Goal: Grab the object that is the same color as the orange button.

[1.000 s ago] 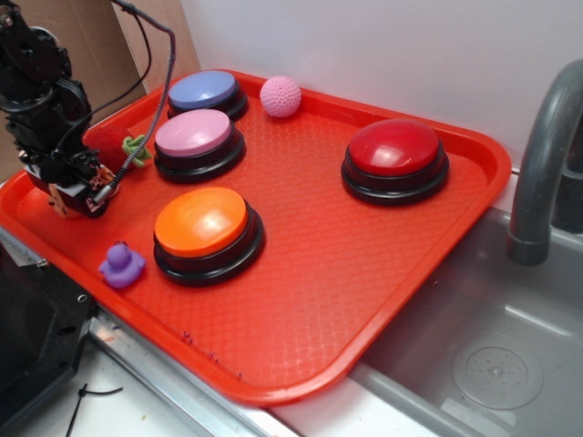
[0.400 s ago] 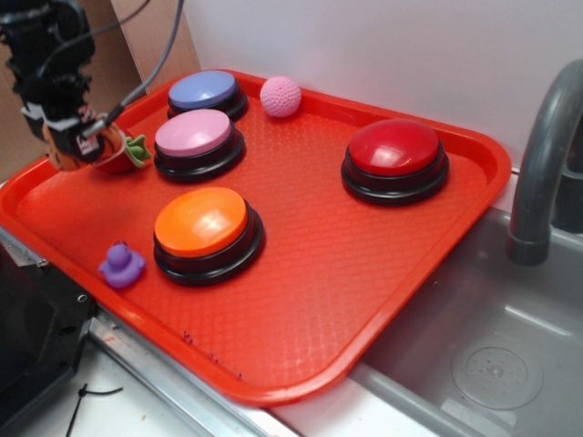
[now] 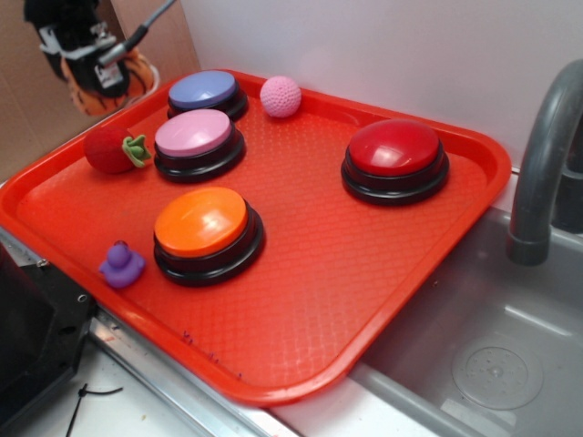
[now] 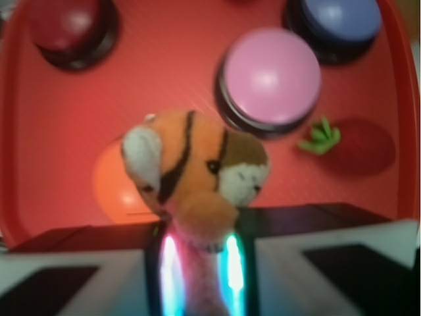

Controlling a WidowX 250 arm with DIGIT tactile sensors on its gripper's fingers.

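The small orange plush tiger [image 3: 118, 84] [image 4: 197, 171], black-striped with a whitish face, hangs in the air above the tray's far left corner. My gripper [image 3: 96, 56] [image 4: 197, 227] is shut on it, the toy pinched between the two fingers in the wrist view. The orange button [image 3: 202, 223] [image 4: 115, 187], a glossy dome on a black base, sits on the tray's near left part, well below and to the right of the gripper in the exterior view.
On the red tray [image 3: 364, 300] stand a pink button [image 3: 194, 135], a blue-purple button [image 3: 204, 89] and a red button [image 3: 394, 150]. A red strawberry toy [image 3: 114, 150], a purple duck [image 3: 121, 265] and a pink ball [image 3: 281, 96] lie on it. A sink and grey faucet [image 3: 547, 155] are right.
My gripper has risen from the tray's left side with the tiger in it, moving up and back. The strawberry stays on the tray.
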